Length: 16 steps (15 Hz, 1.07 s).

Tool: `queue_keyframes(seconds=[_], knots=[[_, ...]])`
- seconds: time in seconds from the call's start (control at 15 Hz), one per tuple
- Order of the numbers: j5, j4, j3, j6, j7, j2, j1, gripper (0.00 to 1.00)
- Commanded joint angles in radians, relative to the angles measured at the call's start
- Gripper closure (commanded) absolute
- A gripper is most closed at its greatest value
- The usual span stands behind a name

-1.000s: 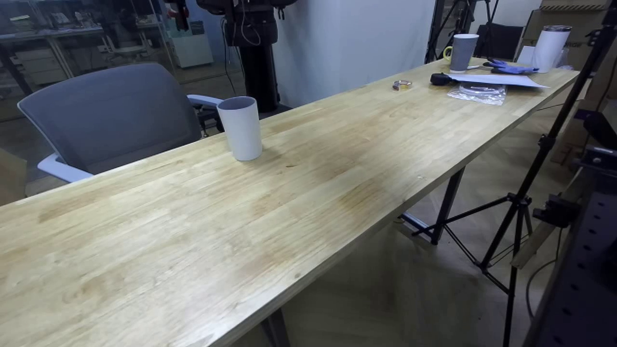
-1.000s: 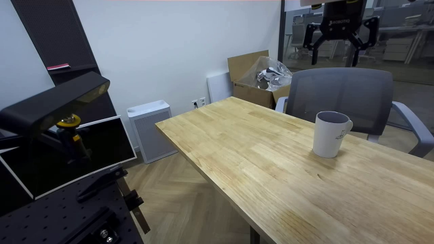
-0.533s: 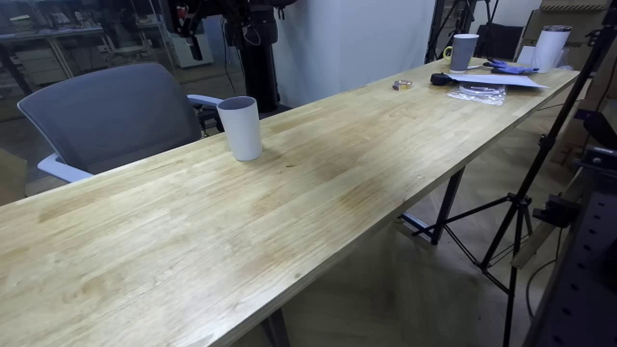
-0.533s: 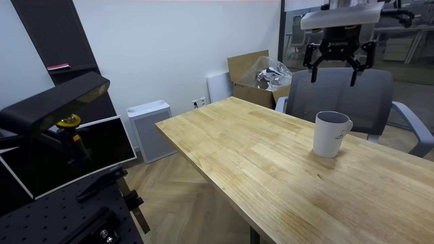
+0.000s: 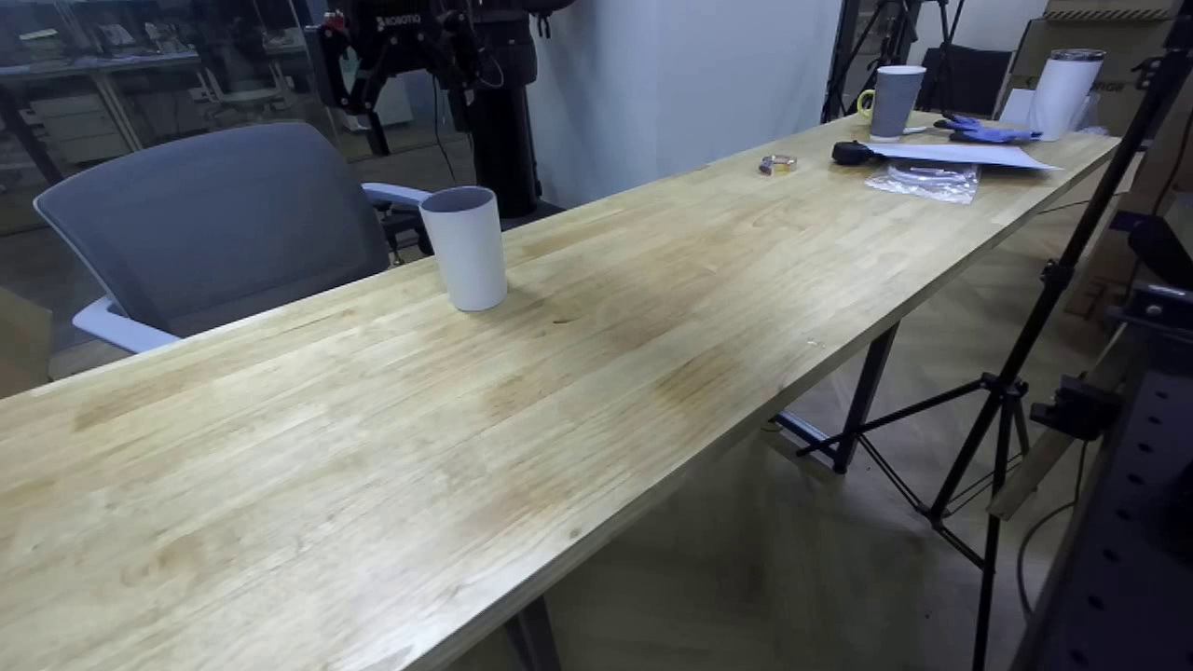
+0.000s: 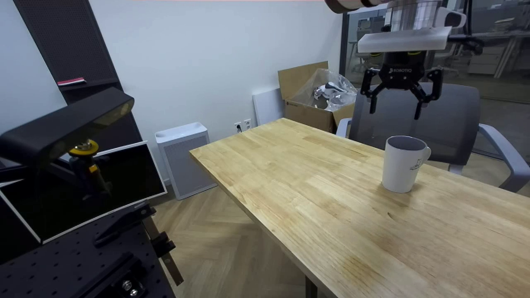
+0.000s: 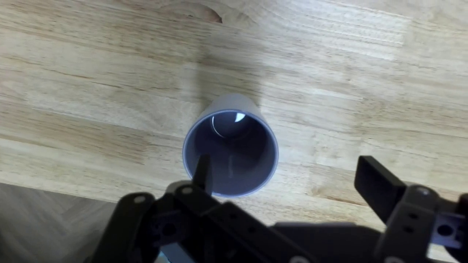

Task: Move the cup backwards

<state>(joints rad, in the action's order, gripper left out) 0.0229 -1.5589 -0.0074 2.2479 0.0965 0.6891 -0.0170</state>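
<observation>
The cup [image 5: 471, 253] is white with a grey inside and stands upright on the wooden table near the chair-side edge. In an exterior view the cup [image 6: 401, 167] shows a small handle and a little drawing at its right. My gripper [image 6: 395, 114] is open and empty, pointing down, above the cup and a little to its left there, not touching it. In the wrist view the cup [image 7: 234, 157] is seen from above, left of the middle of the gripper [image 7: 284, 160]. The left finger overlaps the cup's lower-left rim in that view; the right finger is over bare wood.
A grey office chair [image 5: 219, 228] stands against the table's [image 5: 373, 447] edge behind the cup. At the table's far end are a grey paper cup [image 5: 897, 102], a white tumbler [image 5: 1067, 93], papers [image 5: 969, 156] and a small ring-shaped item [image 5: 776, 165]. A tripod [image 5: 1025, 345] stands beside the table.
My gripper has come down towards the cup. In an exterior view it has also shifted left over the last half second. It has stayed open, and the cup has not moved.
</observation>
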Motion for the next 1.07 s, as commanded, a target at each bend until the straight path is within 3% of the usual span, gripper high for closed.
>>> queue_keyframes(seconds=[0.0, 1.0], knots=[[0.015, 0.031, 0.011, 0.036, 0.0, 0.024, -0.001, 0.0], [0.008, 0.025, 0.022, 0.035, 0.023, 0.018, 0.004, 0.0]])
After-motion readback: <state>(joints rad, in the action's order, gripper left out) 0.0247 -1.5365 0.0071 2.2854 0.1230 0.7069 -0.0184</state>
